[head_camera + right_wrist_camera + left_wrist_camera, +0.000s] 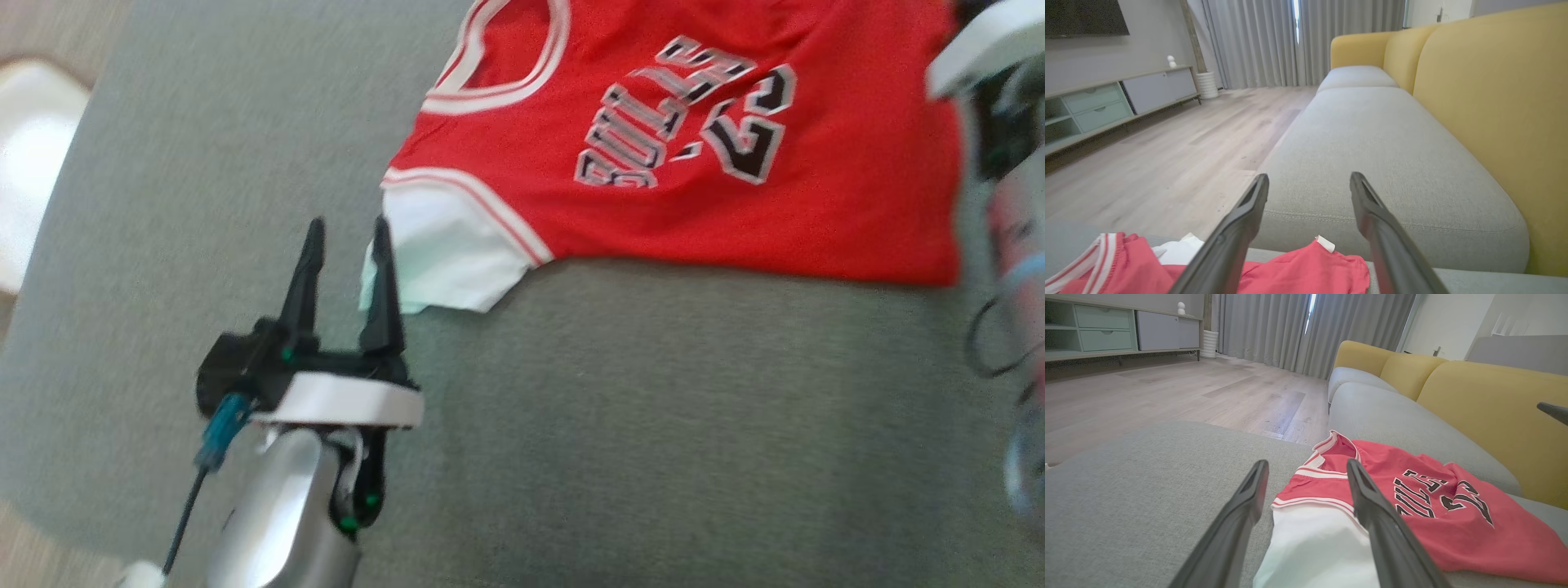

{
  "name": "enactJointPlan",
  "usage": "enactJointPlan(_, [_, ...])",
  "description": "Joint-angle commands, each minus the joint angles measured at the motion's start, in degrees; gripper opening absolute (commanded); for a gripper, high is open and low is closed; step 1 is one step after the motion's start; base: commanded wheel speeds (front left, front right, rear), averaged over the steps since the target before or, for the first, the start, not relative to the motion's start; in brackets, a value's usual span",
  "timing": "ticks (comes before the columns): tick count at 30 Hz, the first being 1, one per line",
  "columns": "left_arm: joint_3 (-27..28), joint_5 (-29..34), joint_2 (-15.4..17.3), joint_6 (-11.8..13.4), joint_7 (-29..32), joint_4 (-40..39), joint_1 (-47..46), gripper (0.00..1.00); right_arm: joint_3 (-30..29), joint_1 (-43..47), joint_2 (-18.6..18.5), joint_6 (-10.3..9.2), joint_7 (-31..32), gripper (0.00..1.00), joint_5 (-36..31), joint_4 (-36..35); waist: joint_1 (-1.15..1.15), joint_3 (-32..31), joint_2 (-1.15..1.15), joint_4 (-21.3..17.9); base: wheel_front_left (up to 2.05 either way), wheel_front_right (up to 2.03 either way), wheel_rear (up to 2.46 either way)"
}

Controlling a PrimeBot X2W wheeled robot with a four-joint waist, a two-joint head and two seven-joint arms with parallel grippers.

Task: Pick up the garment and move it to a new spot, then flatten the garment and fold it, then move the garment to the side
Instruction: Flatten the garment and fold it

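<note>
While your left gripper [349,227] hangs spread, tips at the white sleeve [441,253], the jersey [735,204] lies flat on the sofa [653,425] just ahead, running lengthwise from collar beside it to hem below your spread right gripper [1309,179].

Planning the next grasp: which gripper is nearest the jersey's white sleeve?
The left gripper: its open jaws point at the white sleeve; the right gripper is over the red part of the jersey.
</note>
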Motion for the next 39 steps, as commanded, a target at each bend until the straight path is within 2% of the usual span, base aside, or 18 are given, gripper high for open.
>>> enactJointPlan(1, [3.01,0.79,0.75,-0.35,-0.55,-1.50,0.65,1.00,1.57,1.98,2.04,-0.04,-0.61,1.00,1.91,-4.55,0.01,-4.92,0.00,-4.56,0.00,0.00,0.00])
enactJointPlan(9, [7.54,2.91,0.75,-2.14,-0.55,-0.96,5.91,1.00,3.54,24.66,6.97,-0.04,-0.66,1.00,10.60,-24.91,0.01,-11.66,0.00,-9.38,0.00,0.00,0.00])
enactJointPlan(15, [9.04,3.38,0.75,-3.18,-0.55,-0.80,9.32,1.00,3.70,40.82,9.82,-0.04,-0.67,1.00,11.13,-36.89,0.01,-14.46,0.00,-11.56,0.00,0.00,0.00])
enactJointPlan(21, [9.57,3.54,0.75,-3.83,-0.55,0.43,12.48,1.00,4.65,53.84,10.46,-0.04,-0.67,1.00,11.56,-44.40,0.01,-16.51,0.00,-12.58,0.00,0.00,0.00])
enactJointPlan(26, [10.00,3.63,0.75,-4.05,-0.55,0.96,13.86,1.00,5.15,58.74,10.49,-0.04,-0.67,1.00,12.94,-47.88,0.01,-16.87,0.00,-12.93,0.00,0.00,0.00])
enactJointPlan(33, [10.51,4.26,0.75,-4.17,-0.55,1.84,13.51,1.00,5.04,58.93,10.50,-0.04,-0.67,1.00,13.24,-49.38,0.01,-16.42,0.00,-12.84,0.00,0.00,0.00])
enactJointPlan(39, [11.59,5.84,0.82,-1.72,-0.55,7.29,11.04,1.00,5.02,58.25,10.50,-0.04,-0.67,1.00,13.23,-49.81,0.01,-14.75,0.00,-12.89,0.00,0.00,0.00])
